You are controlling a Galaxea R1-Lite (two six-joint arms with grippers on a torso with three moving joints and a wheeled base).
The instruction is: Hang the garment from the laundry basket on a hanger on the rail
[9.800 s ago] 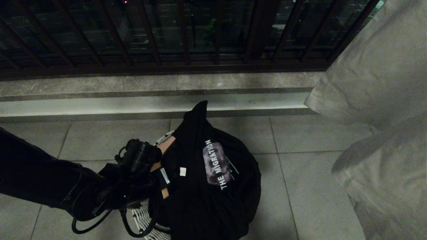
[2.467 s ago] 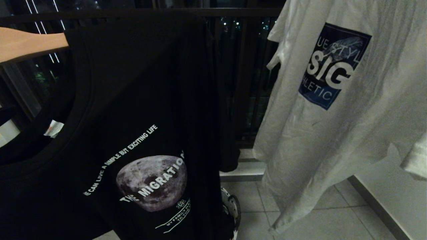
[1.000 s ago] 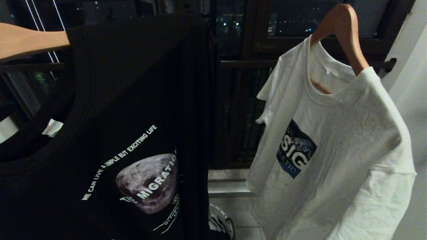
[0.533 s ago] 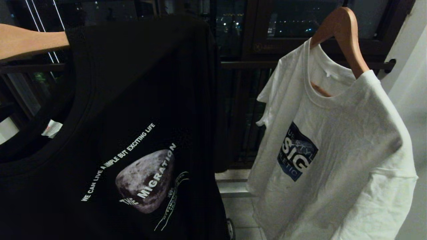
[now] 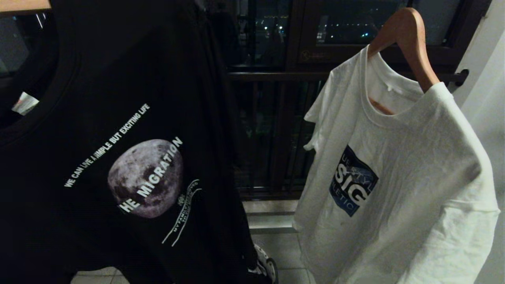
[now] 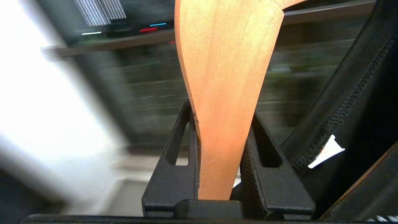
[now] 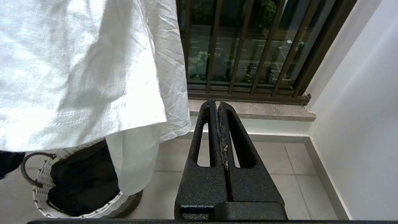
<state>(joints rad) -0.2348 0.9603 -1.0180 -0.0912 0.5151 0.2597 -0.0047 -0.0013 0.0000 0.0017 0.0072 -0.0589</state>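
Observation:
The garment [image 5: 130, 157], a black T-shirt with a moon print, hangs high at the left of the head view on a wooden hanger [image 5: 23, 4]. In the left wrist view my left gripper [image 6: 221, 111] is shut on one arm of that hanger [image 6: 227, 68], with the shirt's black collar [image 6: 351, 102] beside it. The laundry basket [image 7: 40, 193] stands on the floor with dark cloth inside; its rim [image 5: 268, 268] shows under the shirt. My right gripper [image 7: 217, 104] hangs low, shut and empty. The rail is out of view.
A white T-shirt [image 5: 402, 189] hangs on a second wooden hanger [image 5: 410, 43] at the right. The dark balcony railing [image 5: 276, 75] runs behind both shirts. A white wall [image 7: 357, 124] closes the right side. Grey floor tiles [image 7: 298, 174] lie below.
The black shirt and its hanger have risen and shifted left in the head view. The white shirt has stayed in place. My right gripper has not moved.

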